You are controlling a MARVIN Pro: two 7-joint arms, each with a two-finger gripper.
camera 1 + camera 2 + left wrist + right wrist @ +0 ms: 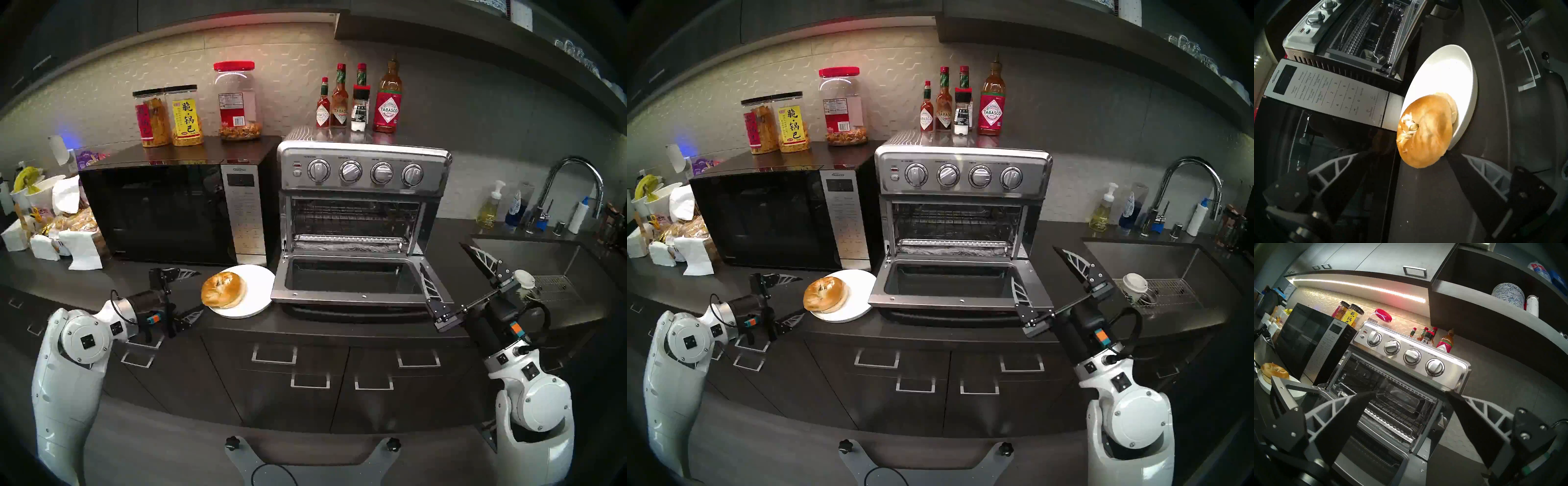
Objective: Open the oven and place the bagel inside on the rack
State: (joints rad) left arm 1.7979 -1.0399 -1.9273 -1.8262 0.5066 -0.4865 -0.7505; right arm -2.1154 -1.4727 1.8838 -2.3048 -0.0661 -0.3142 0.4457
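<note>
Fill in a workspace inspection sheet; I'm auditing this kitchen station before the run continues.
Surface: dark countertop.
Job's things: toaster oven door down; rack bare; bagel on white plate.
Clutter: microwave, snack jars, Tabasco bottles.
End effectors: left end effector open beside bagel; right end effector open, empty.
Cables: black cable at base.
Surroundings: sink, faucet.

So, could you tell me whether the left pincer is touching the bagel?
Cannot tell. In the left wrist view the pincer stands open, one fingertip right at the bagel with no clear gap or contact.
</note>
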